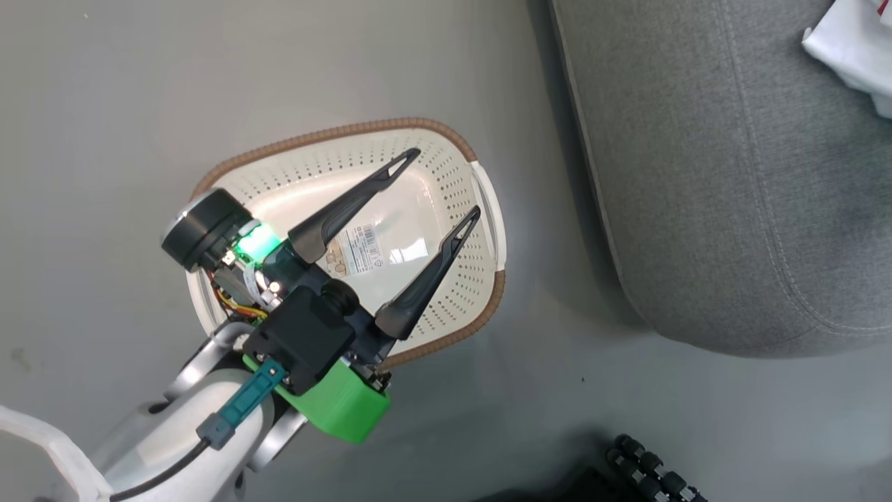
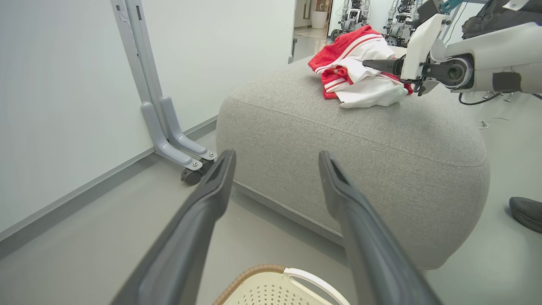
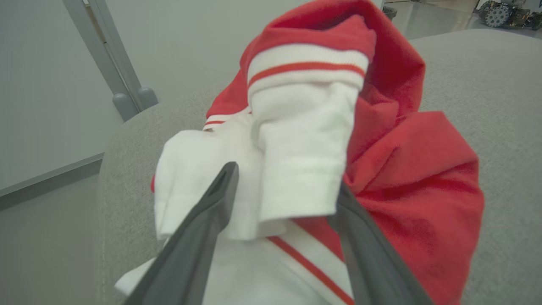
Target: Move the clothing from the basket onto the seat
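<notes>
The cream perforated basket (image 1: 348, 131) stands on the grey floor, holding nothing but the label sticker on its bottom. My left gripper (image 1: 446, 181) hangs open above it, fingers spread over the basket's inside. In the left wrist view that left gripper (image 2: 276, 153) points at the grey seat (image 2: 360, 140), with the basket (image 2: 292, 275) rim just below. The red and white clothing (image 2: 355, 63) lies bunched on top of the seat. My right gripper (image 2: 372, 64) is at the pile. In the right wrist view the right gripper (image 3: 284, 176) is open, a white fold of the clothing (image 3: 381, 148) lying between its fingers on the seat (image 3: 487, 76).
The seat (image 1: 732, 209) rises right of the basket, a white corner of the clothing (image 1: 850, 49) at its top right. A grey wheeled stand (image 2: 169, 135) leans along the white wall left of the seat. A dark shoe (image 2: 527, 212) rests on the floor at far right.
</notes>
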Motion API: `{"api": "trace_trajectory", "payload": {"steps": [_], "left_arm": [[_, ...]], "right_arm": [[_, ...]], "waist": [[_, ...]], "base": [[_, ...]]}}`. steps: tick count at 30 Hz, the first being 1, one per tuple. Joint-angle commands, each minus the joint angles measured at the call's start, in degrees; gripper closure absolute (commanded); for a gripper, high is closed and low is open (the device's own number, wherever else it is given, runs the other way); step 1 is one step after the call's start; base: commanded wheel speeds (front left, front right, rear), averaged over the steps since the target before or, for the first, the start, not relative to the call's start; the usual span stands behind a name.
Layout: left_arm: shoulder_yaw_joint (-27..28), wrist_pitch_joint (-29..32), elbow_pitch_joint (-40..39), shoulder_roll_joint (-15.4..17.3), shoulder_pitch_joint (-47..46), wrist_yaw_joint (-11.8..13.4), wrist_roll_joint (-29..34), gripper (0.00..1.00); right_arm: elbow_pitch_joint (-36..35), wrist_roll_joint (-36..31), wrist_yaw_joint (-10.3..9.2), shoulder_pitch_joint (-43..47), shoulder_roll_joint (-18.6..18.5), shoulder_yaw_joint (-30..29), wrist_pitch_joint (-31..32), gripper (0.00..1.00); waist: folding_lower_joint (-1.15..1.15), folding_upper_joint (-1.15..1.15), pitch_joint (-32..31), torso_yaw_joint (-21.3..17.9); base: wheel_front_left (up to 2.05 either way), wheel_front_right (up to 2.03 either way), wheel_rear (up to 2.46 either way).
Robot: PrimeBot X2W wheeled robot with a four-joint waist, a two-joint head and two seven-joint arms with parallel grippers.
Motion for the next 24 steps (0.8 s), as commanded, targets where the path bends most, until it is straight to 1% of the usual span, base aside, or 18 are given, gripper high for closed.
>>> {"api": "trace_trajectory", "payload": {"steps": [1,4,5,10,11,13,15,20,22,24], "left_arm": [[-0.1,-0.8,0.6,-0.3,1.3,0.5,-0.3,0.00],[-0.3,-2.2,1.9,-1.2,2.9,1.4,-1.1,0.00],[-0.3,-2.8,2.4,-1.5,3.5,1.7,-1.5,0.00],[-0.6,-4.5,4.8,-2.5,6.1,3.0,-2.9,0.00],[-0.6,-5.0,5.5,-2.9,6.7,3.2,-3.1,0.00],[-0.6,-5.7,6.5,-3.2,7.6,3.6,-3.4,0.00],[-0.5,-6.4,7.8,-3.6,8.3,4.0,-4.0,0.00],[0.6,-8.3,11.2,-4.7,10.1,5.5,-5.4,0.00],[1.9,-9.5,13.3,-5.4,11.3,6.4,-6.5,0.00],[3.1,-10.1,14.5,-5.9,12.1,7.1,-6.8,0.00]], "right_arm": [[-2.5,-1.0,-0.06,3.1,1.1,-1.6,-0.2,0.00],[-8.2,-4.3,-0.05,9.3,3.9,-5.5,-0.2,0.00],[-10.4,-5.7,-0.05,11.3,5.4,-6.5,-0.2,0.00],[-19.4,-12.2,-0.05,19.2,11.0,-8.3,-0.2,0.00],[-21.7,-13.4,-0.06,21.1,12.8,-8.1,-0.2,0.00],[-24.9,-16.1,-0.06,23.4,14.4,-7.2,-0.2,0.00],[-27.4,-17.2,-0.06,25.4,15.9,-5.3,-0.2,0.00],[-32.4,-19.3,-0.06,29.1,17.4,-1.5,-0.2,0.00],[-34.7,-20.0,-0.06,30.7,17.7,1.1,-0.2,0.00],[-35.5,-20.4,-0.06,31.8,17.9,2.8,-0.2,0.00]], "waist": [[-0.01,0.00,-3.2,0.1],[-0.01,0.00,-6.4,0.5],[-0.01,0.00,-7.7,0.7],[-0.01,0.00,-12.4,1.6],[-0.01,0.00,-13.5,2.0],[-0.01,0.00,-14.9,2.6],[-0.01,0.00,-16.2,3.4],[-0.01,0.00,-19.0,5.5],[-0.01,0.00,-20.3,7.0],[-0.01,0.00,-21.2,7.9]], "base": [[0.00,0.00,0.00],[0.00,0.00,0.00],[0.00,0.00,0.00],[0.00,0.00,0.00],[0.00,0.00,0.00],[0.00,0.00,0.00],[0.00,0.00,0.00],[0.00,0.00,0.00],[0.00,0.00,0.00],[0.00,0.00,0.00]]}}
